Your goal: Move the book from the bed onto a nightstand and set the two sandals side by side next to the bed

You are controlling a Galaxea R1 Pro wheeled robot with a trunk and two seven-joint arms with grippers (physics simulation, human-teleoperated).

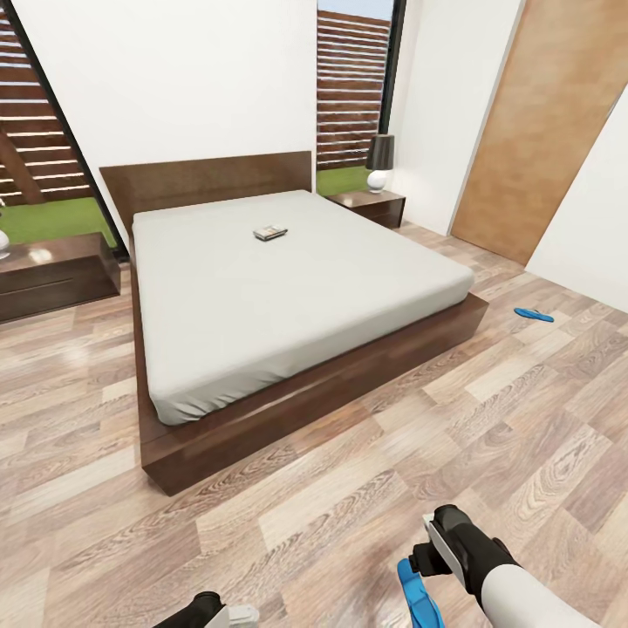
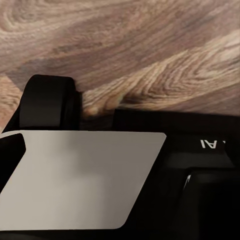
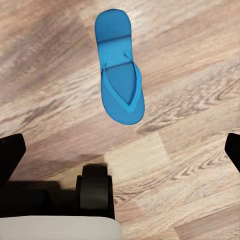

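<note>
The book (image 1: pixel 270 232) lies on the off-white mattress of the bed (image 1: pixel 288 296), toward the headboard. One blue sandal (image 1: pixel 533 314) rests on the wood floor to the right of the bed's foot. The other sandal (image 1: pixel 419 600) (image 3: pixel 121 75) lies flat on the floor close in front of me, under my right gripper (image 1: pixel 427 558) (image 3: pixel 120 150). That gripper is open, its dark fingertips (image 3: pixel 11 150) spread wide with nothing between them. My left gripper (image 1: pixel 216 612) pokes in at the head view's lower edge, and its fingers are hidden. A nightstand (image 1: pixel 52 270) stands left of the bed, another nightstand (image 1: pixel 371 205) right of the headboard.
A lamp (image 1: pixel 378 161) with a dark shade stands on the right nightstand. A brown wooden door (image 1: pixel 541 131) is in the right wall. Windows flank the headboard. Parts of my own base (image 3: pixel 94 192) (image 2: pixel 50 102) sit over the floor in both wrist views.
</note>
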